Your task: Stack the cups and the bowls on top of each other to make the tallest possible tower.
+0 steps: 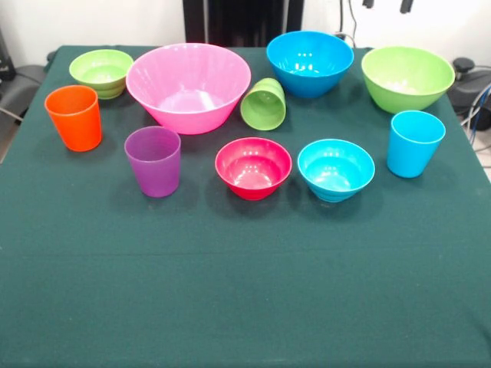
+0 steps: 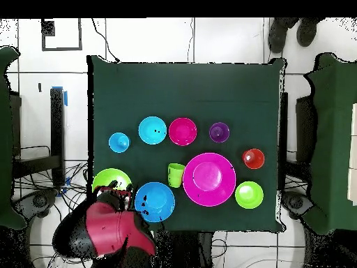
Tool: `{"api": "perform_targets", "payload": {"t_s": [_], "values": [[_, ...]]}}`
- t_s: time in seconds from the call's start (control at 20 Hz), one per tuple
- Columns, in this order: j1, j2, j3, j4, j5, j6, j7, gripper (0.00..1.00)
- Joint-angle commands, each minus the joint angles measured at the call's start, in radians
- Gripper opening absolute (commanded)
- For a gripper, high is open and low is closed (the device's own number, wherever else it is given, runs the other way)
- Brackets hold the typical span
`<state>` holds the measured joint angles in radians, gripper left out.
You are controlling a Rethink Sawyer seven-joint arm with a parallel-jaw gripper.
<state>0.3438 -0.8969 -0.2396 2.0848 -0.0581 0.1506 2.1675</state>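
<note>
On a dark green tablecloth (image 1: 245, 291), a very large glossy pink plastic bowl (image 1: 189, 86) is seen beside a light green plastic cup (image 1: 264, 103) lying on its side. A medium blue bowl (image 1: 310, 61), two green bowls (image 1: 407, 77) (image 1: 101, 72), a small red bowl (image 1: 253, 166) and a light blue bowl (image 1: 336, 169) stand apart. Orange (image 1: 74, 116), purple (image 1: 153, 160) and light blue (image 1: 414, 142) tumblers stand upright. Nothing is stacked.

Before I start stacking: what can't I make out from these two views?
- Gripper: front view shows only its fingertips; overhead view shows the red and black arm at the table's edge and its open black fingers.
- Medium green plastic bowl: overhead, partly covered by the arm.
- Light green plastic cup lying on its side: whether it touches the large pink plastic bowl is unclear.
</note>
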Motion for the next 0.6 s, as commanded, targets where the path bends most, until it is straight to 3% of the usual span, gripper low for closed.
{"api": "perform_targets", "payload": {"t_s": [0.05, 0.35, 0.5, 0.6], "values": [[0.011, 0.025, 0.031, 0.165, 0.027, -0.057, 0.213, 1.00], [-0.036, -0.009, 0.077, 0.277, 0.007, -0.185, 0.222, 1.00], [-0.042, -0.018, 0.056, 0.315, -0.014, -0.226, 0.209, 1.00], [-0.012, 0.020, 0.001, 0.303, -0.031, -0.279, 0.191, 1.00]]}}
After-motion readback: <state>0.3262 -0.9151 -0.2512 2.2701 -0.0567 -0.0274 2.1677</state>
